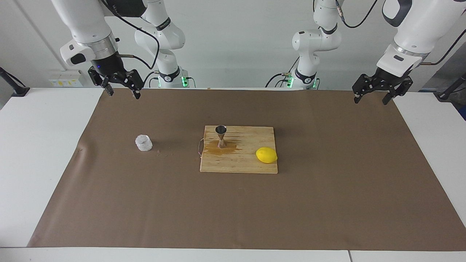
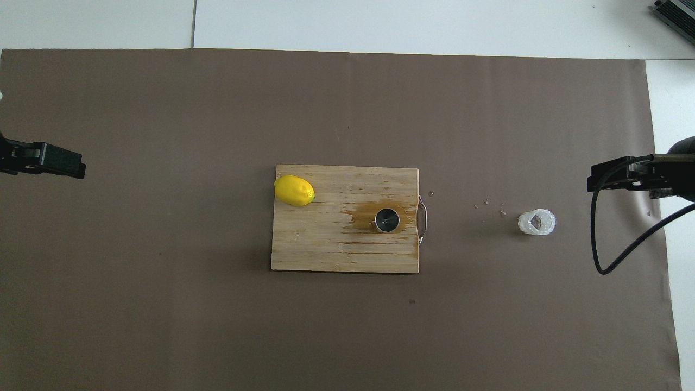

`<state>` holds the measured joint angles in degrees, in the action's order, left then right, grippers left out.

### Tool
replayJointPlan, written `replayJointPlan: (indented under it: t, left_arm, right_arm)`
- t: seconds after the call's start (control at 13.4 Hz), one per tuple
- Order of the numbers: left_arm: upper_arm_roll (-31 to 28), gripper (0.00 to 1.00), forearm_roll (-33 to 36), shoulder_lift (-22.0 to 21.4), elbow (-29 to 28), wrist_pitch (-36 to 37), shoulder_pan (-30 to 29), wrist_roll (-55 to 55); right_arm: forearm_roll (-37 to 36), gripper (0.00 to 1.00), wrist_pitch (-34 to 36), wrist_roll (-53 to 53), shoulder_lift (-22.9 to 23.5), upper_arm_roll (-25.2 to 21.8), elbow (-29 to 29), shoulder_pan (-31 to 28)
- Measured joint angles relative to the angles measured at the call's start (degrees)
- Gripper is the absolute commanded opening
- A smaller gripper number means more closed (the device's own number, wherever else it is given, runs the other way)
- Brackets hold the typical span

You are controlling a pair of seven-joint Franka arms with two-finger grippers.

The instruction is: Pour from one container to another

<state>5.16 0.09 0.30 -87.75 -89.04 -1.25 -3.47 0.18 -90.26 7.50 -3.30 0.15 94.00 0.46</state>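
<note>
We judge the cup (image 1: 143, 142) light, crushable: pinch its walls gently. Right tool (image 1: 121, 92) and left tool (image 1: 372, 97) both spread, empty.

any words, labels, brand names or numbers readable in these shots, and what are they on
None can be read.
Right arm's dark upper housing: faint pale lettering, too small to read.
Wall panel beside the right arm: yellow marks, too blurred to read.
Plastic cup, jigger, lemon, cutting board, brown paper: no print visible.
Left gripper and right gripper: no markings legible.
</note>
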Motion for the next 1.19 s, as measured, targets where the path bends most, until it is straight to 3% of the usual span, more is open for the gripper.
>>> replayJointPlan:
  t: [0.45,0.9,1.19]
  left_arm:
    - [0.0,1.0,0.0,0.0,0.0,0.0,0.0,0.0]
    - [0.0,1.0,0.0,0.0,0.0,0.0,0.0,0.0]
    - [0.0,1.0,0.0,0.0,0.0,0.0,0.0,0.0]
  right_arm:
    - [-1.57,1.0,5.16,0.0,3.58,-0.3,-6.48,1.12]
    - [-1.57,1.0,6.17,0.0,3.06,-0.63,-6.84,0.88]
    - [-1.57,1.0,6.17,0.0,2.9,3.33,-6.84,-3.15]
